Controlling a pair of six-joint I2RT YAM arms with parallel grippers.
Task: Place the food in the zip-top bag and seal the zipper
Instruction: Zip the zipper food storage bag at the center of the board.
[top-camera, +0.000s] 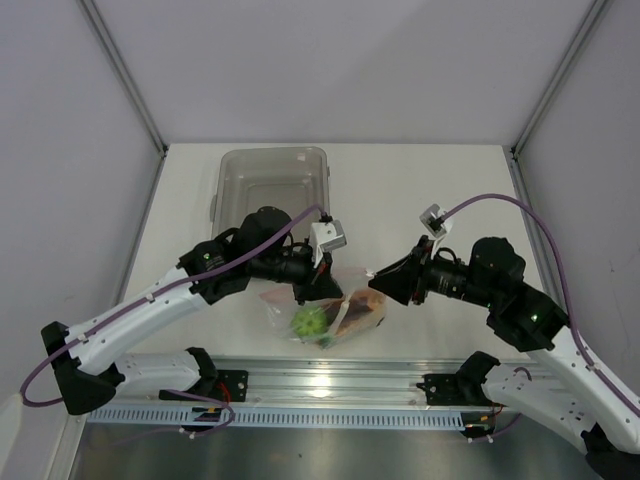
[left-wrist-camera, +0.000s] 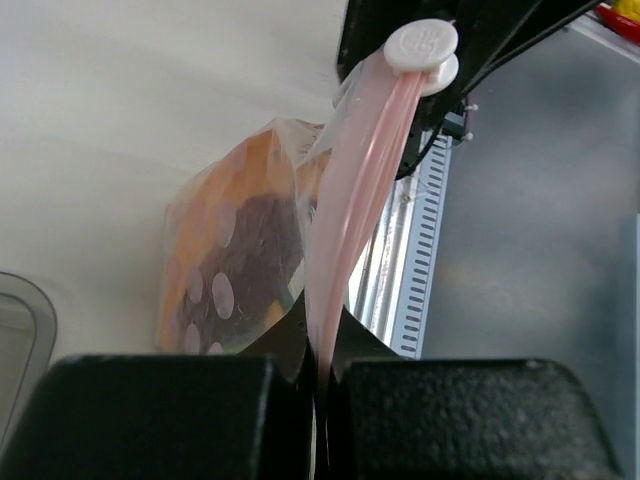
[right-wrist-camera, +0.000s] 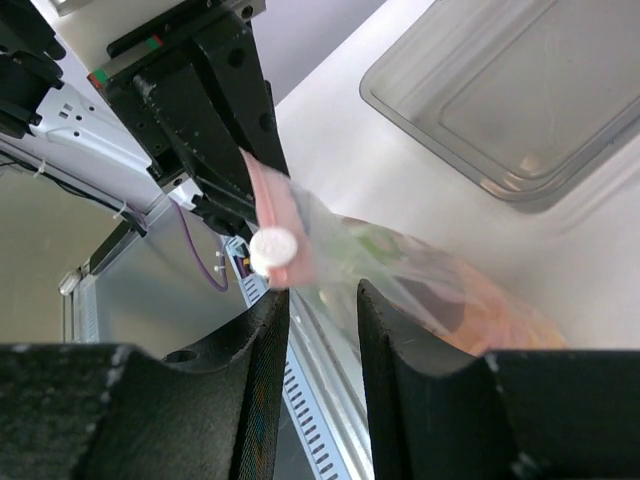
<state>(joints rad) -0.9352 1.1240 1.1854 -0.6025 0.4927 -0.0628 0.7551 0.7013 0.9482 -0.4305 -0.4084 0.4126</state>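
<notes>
Pink zipper (left-wrist-camera: 350, 220) clamped in L hand (left-wrist-camera: 320, 385); R hand (right-wrist-camera: 323, 300) near.

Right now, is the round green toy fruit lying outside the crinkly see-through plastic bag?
No, the top view shows the round green toy fruit inside the crinkly see-through plastic bag.
</notes>
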